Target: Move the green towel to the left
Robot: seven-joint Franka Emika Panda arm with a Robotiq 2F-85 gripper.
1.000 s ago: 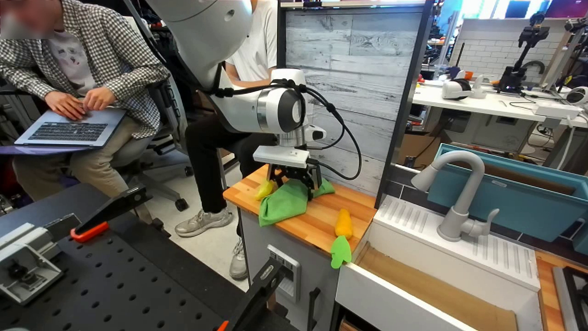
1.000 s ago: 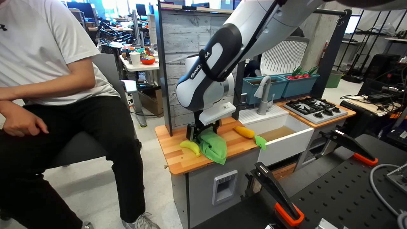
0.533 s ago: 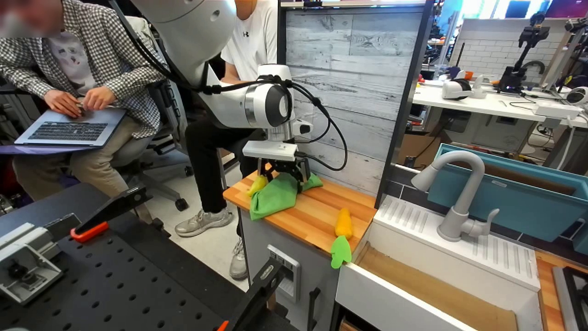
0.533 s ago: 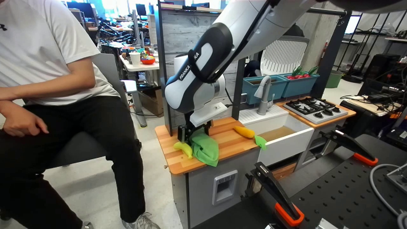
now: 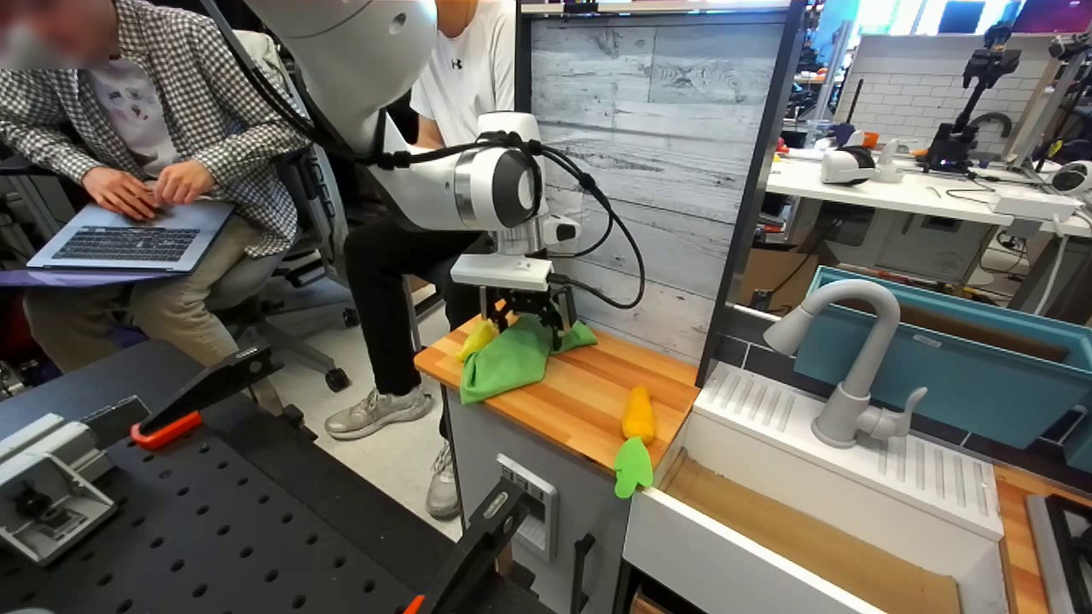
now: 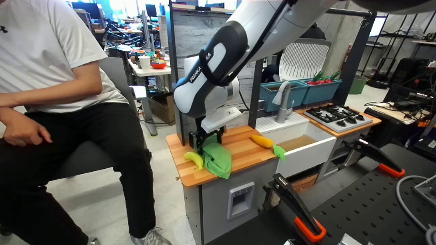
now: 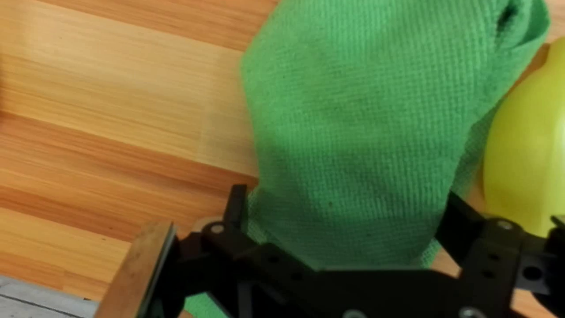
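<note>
The green towel (image 5: 509, 365) lies crumpled on the wooden countertop (image 5: 589, 396), near the end with the yellow banana (image 5: 476, 339). In an exterior view the towel (image 6: 218, 159) hangs slightly over the front edge. My gripper (image 5: 525, 334) points down over the towel's back part, its fingers set wide on either side. In the wrist view the gripper (image 7: 345, 192) is open with the towel (image 7: 366, 110) bunched between the fingers. The right finger there touches or nearly touches the towel's side, and the banana (image 7: 529, 154) lies just beyond it. The fingertips' lowest part is hard to see.
An orange carrot-like toy (image 5: 638, 415) with a green leaf (image 5: 633, 467) lies at the sink side of the countertop. The sink (image 5: 742, 558) and faucet (image 5: 853, 375) stand beyond. A grey wooden panel (image 5: 657, 170) rises behind the countertop. A seated person (image 6: 61, 136) is close to its end.
My gripper and the towel have moved left in both exterior views, and the banana has shifted left too. In the last half second the gripper has risen slightly and the motion is small.
</note>
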